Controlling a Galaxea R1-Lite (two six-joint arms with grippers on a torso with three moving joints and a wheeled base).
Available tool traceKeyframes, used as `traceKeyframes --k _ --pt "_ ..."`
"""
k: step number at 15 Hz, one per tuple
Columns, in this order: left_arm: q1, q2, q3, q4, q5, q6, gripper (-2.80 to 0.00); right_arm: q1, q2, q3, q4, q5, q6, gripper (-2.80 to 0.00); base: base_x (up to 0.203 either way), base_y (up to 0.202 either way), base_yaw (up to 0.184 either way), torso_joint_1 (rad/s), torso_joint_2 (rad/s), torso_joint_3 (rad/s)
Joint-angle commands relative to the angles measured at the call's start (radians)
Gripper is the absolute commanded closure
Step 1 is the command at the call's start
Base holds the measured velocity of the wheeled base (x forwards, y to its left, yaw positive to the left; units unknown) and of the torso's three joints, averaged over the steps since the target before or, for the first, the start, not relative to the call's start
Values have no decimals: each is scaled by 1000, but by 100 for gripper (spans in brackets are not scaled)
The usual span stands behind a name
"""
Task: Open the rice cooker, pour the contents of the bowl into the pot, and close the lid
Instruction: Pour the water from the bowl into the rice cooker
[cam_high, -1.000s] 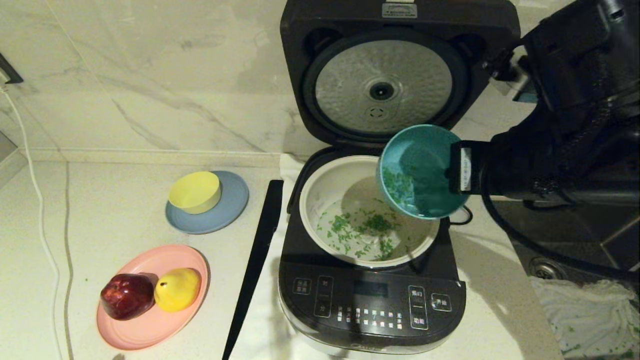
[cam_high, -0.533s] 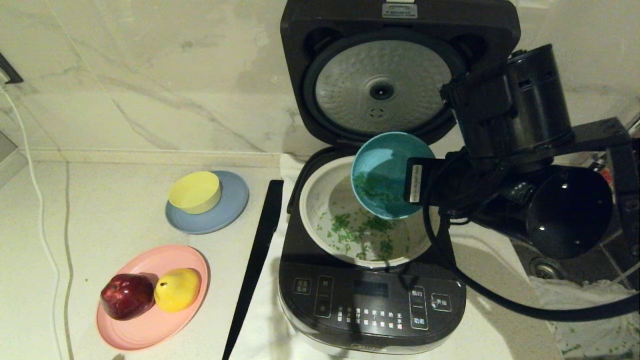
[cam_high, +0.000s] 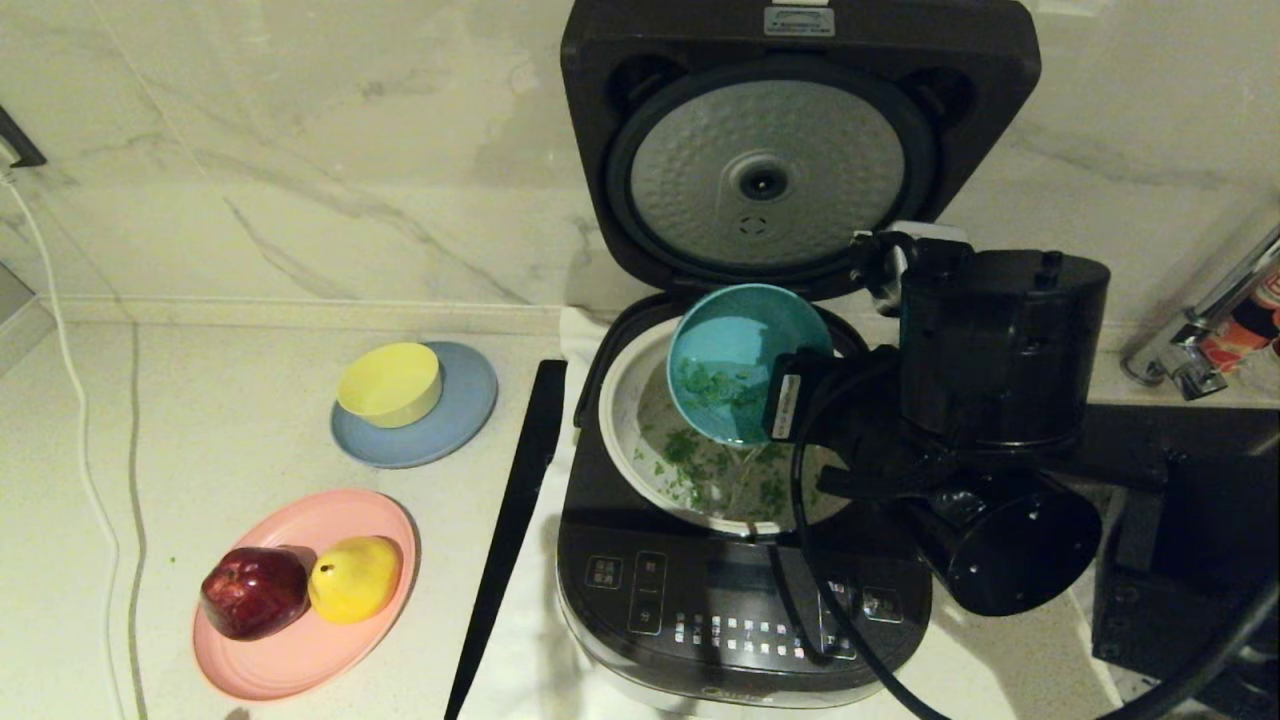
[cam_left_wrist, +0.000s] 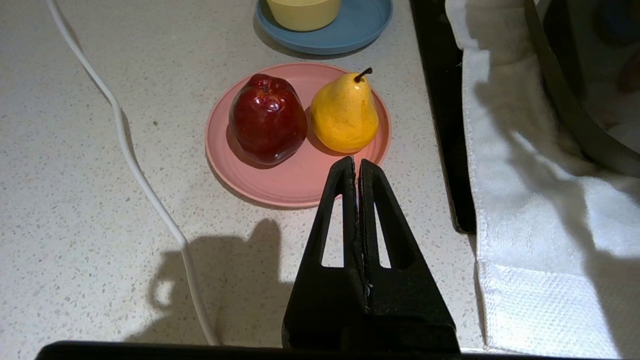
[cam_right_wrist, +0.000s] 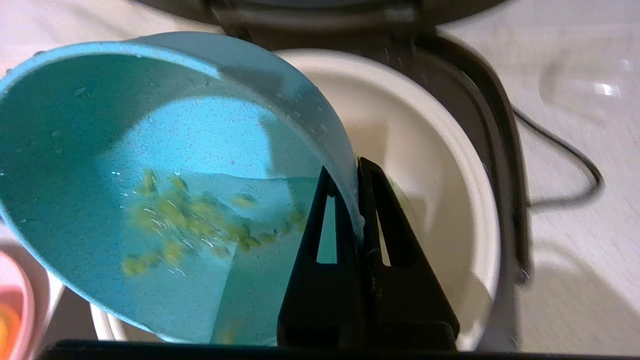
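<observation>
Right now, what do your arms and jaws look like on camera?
Right arm: glossy black cylindrical housings, a white label near the wrist, a thick black cable looping below. Both the right gripper and left gripper are matte black, with tapered triangular jaws having cut-out windows.

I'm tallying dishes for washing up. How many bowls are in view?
2. The teal bowl is tilted over the pot, gripped at its rim by the right gripper. The yellow bowl sits on the blue plate. None seem hidden.
</observation>
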Motion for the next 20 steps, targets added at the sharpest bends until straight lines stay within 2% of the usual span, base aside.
traceKeyframes --k 1,4,7,9,20 --pt "1 -1 0 0 0 0 0 2 47 104 -325 -4 -83 0 0 0 0 0 0 0" --pt "0 -1 0 0 0 0 0 21 91 225 -653 -4 -241 0 0 0 0 0 0 0" --pt "0 -1 0 0 0 0 0 36 167 316 -936 1 -367 0 0 0 0 0 0 0" --pt "1 -1 0 0 0 0 0 49 207 370 -967 5 -390 0 0 0 0 0 0 0" --pt "-1 -1 0 0 0 0 0 59 252 383 -968 21 -367 0 0 0 0 0 0 0"
